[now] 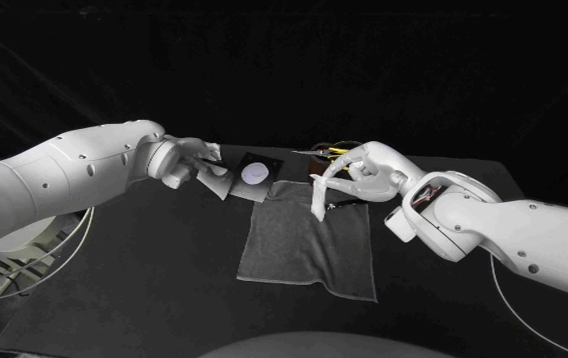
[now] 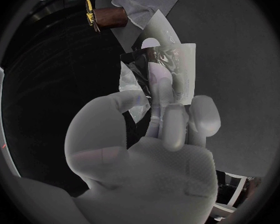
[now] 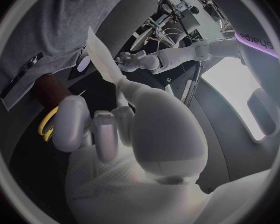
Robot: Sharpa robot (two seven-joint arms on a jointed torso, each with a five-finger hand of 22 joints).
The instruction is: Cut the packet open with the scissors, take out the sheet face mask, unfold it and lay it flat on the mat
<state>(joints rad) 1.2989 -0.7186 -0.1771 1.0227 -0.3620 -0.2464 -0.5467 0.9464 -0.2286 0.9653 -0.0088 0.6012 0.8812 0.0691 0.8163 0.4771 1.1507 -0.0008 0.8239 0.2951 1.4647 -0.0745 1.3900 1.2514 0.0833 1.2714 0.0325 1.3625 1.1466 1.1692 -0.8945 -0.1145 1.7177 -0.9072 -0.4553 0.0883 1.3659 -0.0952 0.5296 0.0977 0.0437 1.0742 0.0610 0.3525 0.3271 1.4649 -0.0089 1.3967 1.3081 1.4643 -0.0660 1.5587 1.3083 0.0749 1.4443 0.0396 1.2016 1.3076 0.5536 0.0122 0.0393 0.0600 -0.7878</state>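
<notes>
Over the black tabletop (image 1: 142, 292), about midway: fingers (image 2: 174, 129) of the left hand (image 1: 187, 161) grip the opened dark foil packet (image 1: 254, 173) beside the grey cloth mat (image 1: 308, 251), while fingers of the right hand (image 1: 361, 176) pinch the white sheet mask (image 1: 318, 202) above that mat, not yet unfolded.

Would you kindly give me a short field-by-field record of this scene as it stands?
left hand: holds the packet beside the mat's far left corner
right hand: pinches a white sheet that hangs over the mat's far edge
mat: grey, flat on the table
scissors: yellow-handled, at a brown holder beyond the mat
</notes>
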